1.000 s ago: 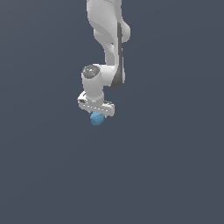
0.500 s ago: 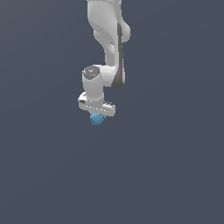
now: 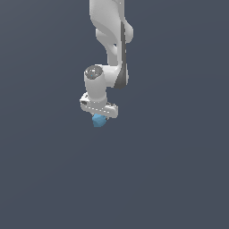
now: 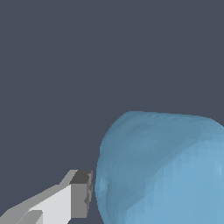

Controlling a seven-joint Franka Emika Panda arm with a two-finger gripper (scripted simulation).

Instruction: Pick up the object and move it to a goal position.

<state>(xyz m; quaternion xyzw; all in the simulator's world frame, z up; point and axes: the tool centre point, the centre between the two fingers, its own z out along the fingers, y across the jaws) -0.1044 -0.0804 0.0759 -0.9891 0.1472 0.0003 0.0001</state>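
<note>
The object (image 3: 99, 120), a small light-blue faceted lump, sits just under the white hand of the arm, near the middle of the exterior view. My gripper (image 3: 99, 118) is shut on it, and the fingers are mostly hidden behind the hand and the lump. In the wrist view the object (image 4: 166, 170) fills a large part of the picture. One grey-tipped finger (image 4: 79, 194) presses against its side, while the other finger is out of the picture.
The white arm (image 3: 112, 40) comes down from the upper edge of the exterior view. A plain dark grey-blue surface (image 3: 170, 179) lies all around, with no other objects showing and no goal marker visible.
</note>
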